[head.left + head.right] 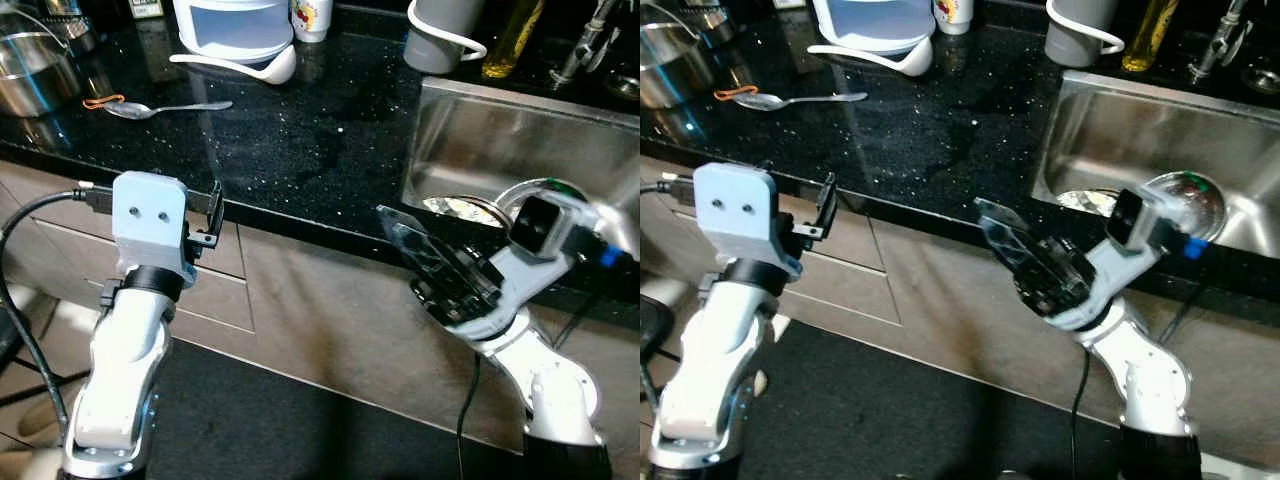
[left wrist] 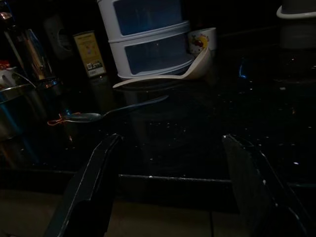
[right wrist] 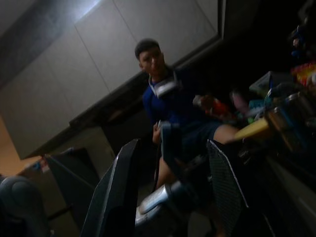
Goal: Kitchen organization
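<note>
From the head camera, the robot stands before a glossy black speckled stone counter point(image 1: 320, 140) with both arms raised above its height, in front of its edge and nothing in hand, so I judge the work to be at the approach stage, before any pick. The left pincer point(image 1: 205, 222) sits a little above the level of the counter lip. The right pincer point(image 1: 440, 265) hangs in front of the counter edge, near the brushed stainless steel sink point(image 1: 500, 150), fingers parted and empty. On the counter lie a slim polished metal spoon point(image 1: 165, 107) with an orange band by its bowl, and beyond it a smooth white plastic ladle point(image 1: 245, 66) resting against a white tiered plastic container with bluish translucent drawers point(image 1: 235, 25). A grey cylindrical jug with a white handle point(image 1: 440, 35) stands near the sink corner.

The left wrist camera, dim, looks between widely parted matte black fingers point(image 2: 91, 192) across the counter toward the spoon point(image 2: 113, 112) and ladle point(image 2: 168, 79). The likely next move is to bring this arm over the edge, reach forward and close on the spoon's thin, flat handle, which lies low on a hard slick surface.

The right wrist camera points away from the counter; a seated person in a blue top point(image 3: 173, 106) appears beyond its open fingers point(image 3: 118, 192).
</note>
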Tool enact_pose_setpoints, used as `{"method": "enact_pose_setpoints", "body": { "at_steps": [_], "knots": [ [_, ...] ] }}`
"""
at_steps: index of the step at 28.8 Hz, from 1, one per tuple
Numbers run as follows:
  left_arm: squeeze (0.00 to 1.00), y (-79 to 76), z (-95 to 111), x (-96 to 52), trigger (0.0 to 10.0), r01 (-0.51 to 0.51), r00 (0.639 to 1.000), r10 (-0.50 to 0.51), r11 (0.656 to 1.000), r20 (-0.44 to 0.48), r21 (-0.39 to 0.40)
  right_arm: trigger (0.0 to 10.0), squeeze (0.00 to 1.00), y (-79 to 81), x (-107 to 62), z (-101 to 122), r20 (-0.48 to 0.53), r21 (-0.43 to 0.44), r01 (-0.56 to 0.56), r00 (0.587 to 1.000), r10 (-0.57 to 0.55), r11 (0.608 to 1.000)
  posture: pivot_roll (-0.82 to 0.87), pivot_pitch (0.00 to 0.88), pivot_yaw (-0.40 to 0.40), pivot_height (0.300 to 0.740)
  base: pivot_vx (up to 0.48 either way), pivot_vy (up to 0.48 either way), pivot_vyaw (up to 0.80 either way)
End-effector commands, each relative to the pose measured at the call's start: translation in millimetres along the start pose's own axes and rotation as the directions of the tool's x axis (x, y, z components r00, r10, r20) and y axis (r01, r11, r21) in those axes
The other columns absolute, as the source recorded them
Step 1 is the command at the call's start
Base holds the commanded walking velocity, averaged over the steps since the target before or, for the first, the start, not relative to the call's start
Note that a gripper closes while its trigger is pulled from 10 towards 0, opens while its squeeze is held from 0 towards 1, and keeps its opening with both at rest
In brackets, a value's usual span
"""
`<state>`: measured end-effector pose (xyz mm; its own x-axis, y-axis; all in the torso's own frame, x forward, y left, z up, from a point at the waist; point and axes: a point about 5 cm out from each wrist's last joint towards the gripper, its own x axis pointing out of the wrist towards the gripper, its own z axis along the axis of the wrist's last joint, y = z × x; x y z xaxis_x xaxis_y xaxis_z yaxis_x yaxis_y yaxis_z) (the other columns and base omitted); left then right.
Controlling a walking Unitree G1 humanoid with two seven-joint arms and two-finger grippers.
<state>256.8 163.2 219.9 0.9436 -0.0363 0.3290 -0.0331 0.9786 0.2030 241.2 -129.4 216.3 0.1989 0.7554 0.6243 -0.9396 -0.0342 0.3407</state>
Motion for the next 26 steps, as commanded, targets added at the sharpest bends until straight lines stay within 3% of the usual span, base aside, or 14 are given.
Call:
{"method": "enact_pose_setpoints", "body": {
  "at_steps": [1,9,26],
  "knots": [
    [0.00,-1.0,-2,-1.1,10.0,0.009,1.000,-0.009,1.000,-0.015,0.006,10.0,0.00,4.5,1.8,-4,-0.036,-0.004,-0.006,0.999,0.006,1.000,0.06,0.076,-0.039,0.740,0.277,0.000,0.00],
    [0.00,1.3,2,0.1,10.0,0.004,1.000,-0.004,1.000,-0.003,0.010,10.0,0.00,5.8,-2.0,-17,-0.095,0.036,-0.011,0.995,0.014,0.999,0.06,0.081,-0.041,0.740,0.274,0.000,0.00],
    [0.00,3.1,6,0.1,10.0,0.003,1.000,-0.003,1.000,0.006,0.014,10.0,0.00,4.9,-0.4,-19,-0.098,0.033,0.003,0.995,0.000,0.999,0.07,0.083,-0.042,0.740,0.283,0.000,0.00]
  ]
}}
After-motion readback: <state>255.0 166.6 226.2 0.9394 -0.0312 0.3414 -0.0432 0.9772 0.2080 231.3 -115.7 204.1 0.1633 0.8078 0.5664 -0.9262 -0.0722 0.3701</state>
